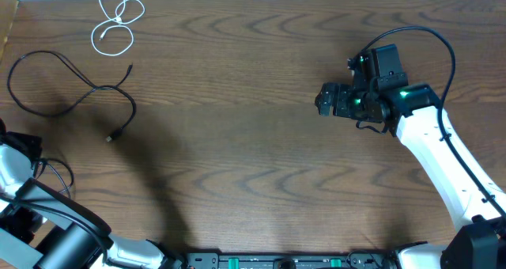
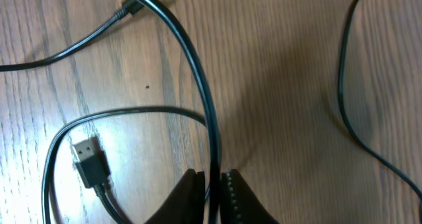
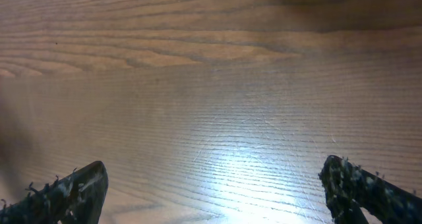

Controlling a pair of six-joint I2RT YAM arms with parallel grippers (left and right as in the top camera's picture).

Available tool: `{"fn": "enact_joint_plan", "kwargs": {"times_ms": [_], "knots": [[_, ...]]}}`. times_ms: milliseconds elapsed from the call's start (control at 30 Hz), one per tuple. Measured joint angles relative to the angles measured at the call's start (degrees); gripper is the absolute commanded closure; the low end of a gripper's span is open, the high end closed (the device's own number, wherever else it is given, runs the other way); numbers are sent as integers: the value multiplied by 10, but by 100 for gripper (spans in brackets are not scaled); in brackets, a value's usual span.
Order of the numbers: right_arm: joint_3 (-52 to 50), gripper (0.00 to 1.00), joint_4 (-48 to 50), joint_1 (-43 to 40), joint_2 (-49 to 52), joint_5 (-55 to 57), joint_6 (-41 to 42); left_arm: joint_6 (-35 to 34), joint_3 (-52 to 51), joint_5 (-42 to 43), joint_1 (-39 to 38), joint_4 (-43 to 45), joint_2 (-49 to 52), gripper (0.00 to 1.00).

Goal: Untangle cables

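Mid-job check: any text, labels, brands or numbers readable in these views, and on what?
None readable. The USB plug beside the black cable shows no legible mark; the white cable is too small to tell; the right gripper and table show no text.

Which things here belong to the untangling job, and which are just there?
Of the job: white cable; long black cable; other black cable, pinched by the left gripper.
Just there: right arm's own thick black cable; table.
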Motion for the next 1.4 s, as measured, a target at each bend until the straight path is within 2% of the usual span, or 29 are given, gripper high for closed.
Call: {"fn": "enact_joint_plan", "kwargs": {"times_ms": [133, 200, 233, 433, 733, 933, 1000, 1167, 1300, 1400], "knots": [[0, 1, 0, 0, 0, 0, 0, 6, 0, 0, 2, -7, 8, 83], [0, 1, 0, 0, 0, 0, 0, 7, 0, 0, 2, -11, 17, 58], [0, 1, 0, 0, 0, 0, 0, 9, 0, 1, 2, -14, 27, 53], [0, 1, -3, 0, 0, 0, 0, 10, 0, 2, 2, -15, 59, 40], [0, 1, -5, 0, 0, 0, 0, 10, 2, 35, 2, 0, 50, 39], [0, 1, -7, 0, 0, 0, 0, 10, 18, 97, 2, 58, -29, 39], [0, 1, -7, 0, 0, 0, 0, 15, 28, 98, 2, 66, -59, 35], [0, 1, -8, 0, 0, 0, 0, 33, 42, 9, 5, 12, -80, 27], [0, 1, -9, 0, 0, 0, 0, 38, 41, -43, 31, -28, -42, 27], [0, 1, -9, 0, 0, 0, 0, 31, 41, -50, 65, -53, -4, 27]]}}
